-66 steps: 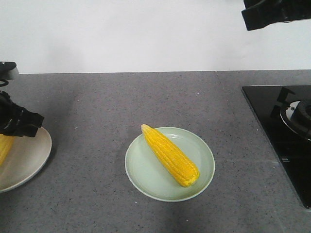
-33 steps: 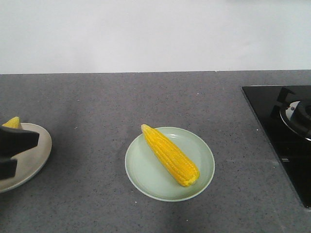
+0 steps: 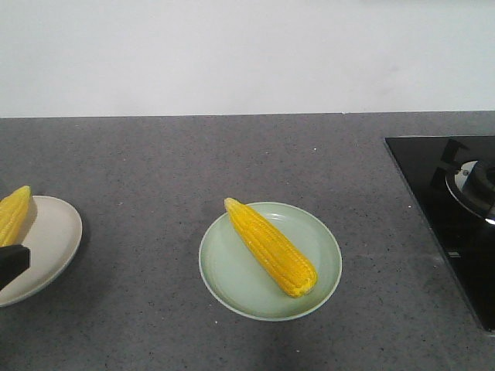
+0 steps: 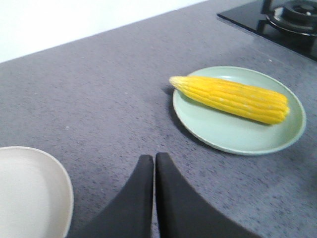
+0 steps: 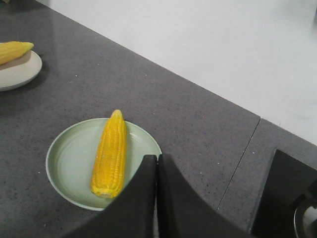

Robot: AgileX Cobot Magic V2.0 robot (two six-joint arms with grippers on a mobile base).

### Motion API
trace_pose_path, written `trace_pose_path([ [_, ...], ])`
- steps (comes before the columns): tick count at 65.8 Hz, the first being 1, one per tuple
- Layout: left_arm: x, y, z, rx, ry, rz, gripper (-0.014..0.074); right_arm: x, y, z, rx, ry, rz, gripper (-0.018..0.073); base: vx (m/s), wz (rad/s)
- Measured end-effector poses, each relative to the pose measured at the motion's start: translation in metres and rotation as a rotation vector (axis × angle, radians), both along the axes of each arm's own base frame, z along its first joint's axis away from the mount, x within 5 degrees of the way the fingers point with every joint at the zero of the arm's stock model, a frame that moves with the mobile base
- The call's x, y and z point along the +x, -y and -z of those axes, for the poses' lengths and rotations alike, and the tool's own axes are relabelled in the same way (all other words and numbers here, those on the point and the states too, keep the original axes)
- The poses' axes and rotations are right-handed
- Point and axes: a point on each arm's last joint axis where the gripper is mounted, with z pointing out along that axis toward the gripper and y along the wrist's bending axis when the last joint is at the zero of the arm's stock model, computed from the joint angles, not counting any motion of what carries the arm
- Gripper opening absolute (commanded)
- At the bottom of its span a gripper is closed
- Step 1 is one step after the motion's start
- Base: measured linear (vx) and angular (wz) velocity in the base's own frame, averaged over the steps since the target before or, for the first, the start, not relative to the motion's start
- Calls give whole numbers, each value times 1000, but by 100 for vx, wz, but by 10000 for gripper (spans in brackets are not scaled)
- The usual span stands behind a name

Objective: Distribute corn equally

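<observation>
- Left gripper point(image 4: 154, 163), bottom centre of its wrist view: closed, empty.
- Right gripper point(image 5: 157, 163): closed, empty.
- Corn cob point(image 3: 271, 246) lies diagonally on green plate point(image 3: 232, 286), mid-frame.
- Second cob point(image 3: 13, 215) on beige plate point(image 3: 54, 232), left edge.

Right end effector point(image 5: 156, 163), fingers pressed together and empty, hung over a grey tabletop point(image 5: 198, 124). One corn cob point(image 5: 111, 153) lay on a green plate point(image 5: 64, 163); another cob point(image 5: 14, 51) rested on a cream plate point(image 5: 20, 74) far left. A black hob point(image 5: 282, 198) sat at right.
</observation>
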Motion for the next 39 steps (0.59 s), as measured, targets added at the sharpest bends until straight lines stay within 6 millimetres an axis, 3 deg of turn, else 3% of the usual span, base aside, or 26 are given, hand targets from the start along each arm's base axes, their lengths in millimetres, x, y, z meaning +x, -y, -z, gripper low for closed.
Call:
trace_pose_path([
  [11,3,-2,-4,-20,39,-43,-6,-2,2,30,45,28,27,-7,0,0],
  [39,0,0,-1,-24,5,-6,-6,-2,2,34,57,35,31,-7,0,0],
])
